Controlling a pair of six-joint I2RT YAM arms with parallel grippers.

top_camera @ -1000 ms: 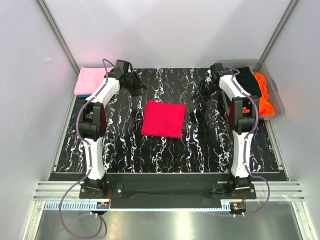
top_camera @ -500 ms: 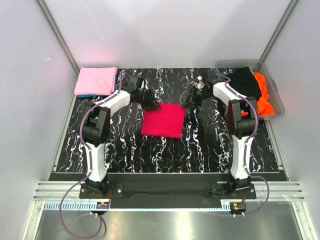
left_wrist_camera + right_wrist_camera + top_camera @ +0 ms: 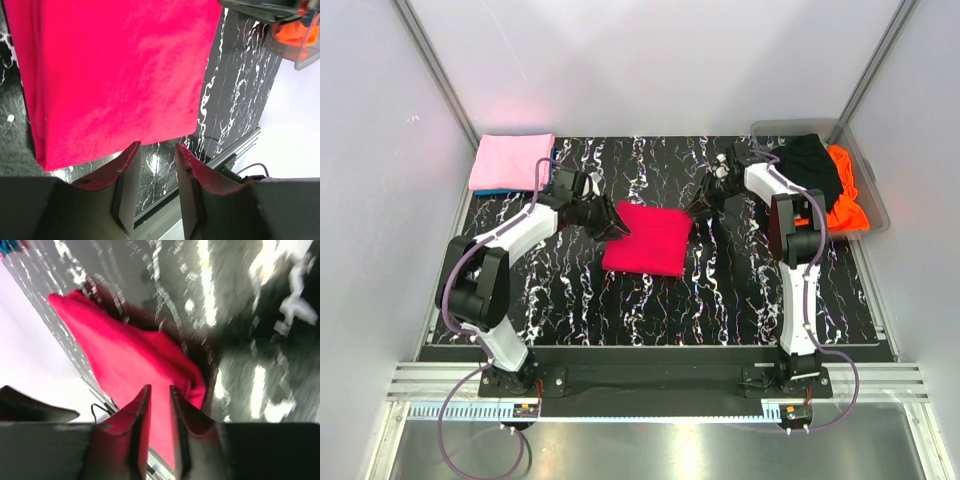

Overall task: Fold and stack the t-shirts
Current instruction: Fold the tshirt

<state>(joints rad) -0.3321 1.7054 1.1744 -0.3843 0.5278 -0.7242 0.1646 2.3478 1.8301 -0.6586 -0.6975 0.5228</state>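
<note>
Near the middle of the black, white-veined marble-pattern desk [image 3: 570,290], looking down on a crimson-red cloth t-shirt [image 3: 648,240], folded flat into a near-square pad. Reading its slightly longer axis as running between the left and right edges, with the sides twisted a little off square to the desk. Failing to make out neck, hem or sleeves, so not telling which way the garment is pointing.

Finding the left gripper [image 3: 157,146] poised at the tee's left side, jaws parted by a narrow slot, only bare desk showing through it. Finding the right gripper [image 3: 160,387] at the tee's far-right corner, fingers nearly together with red filling the gap. Struggling with heavy blur in that wrist view, and so not telling whether cloth is pinched or merely lying behind.

Noting a light pink folded tee [image 3: 510,160] at the far-left corner, covering a blue tee [image 3: 492,191] down to a thin sliver. Noting a black tee [image 3: 810,160] draped over a clear plastic bin [image 3: 820,122] at the far-right corner, with a bright orange tee [image 3: 845,205] inside, partly masked by the black cloth and the right arm.
</note>
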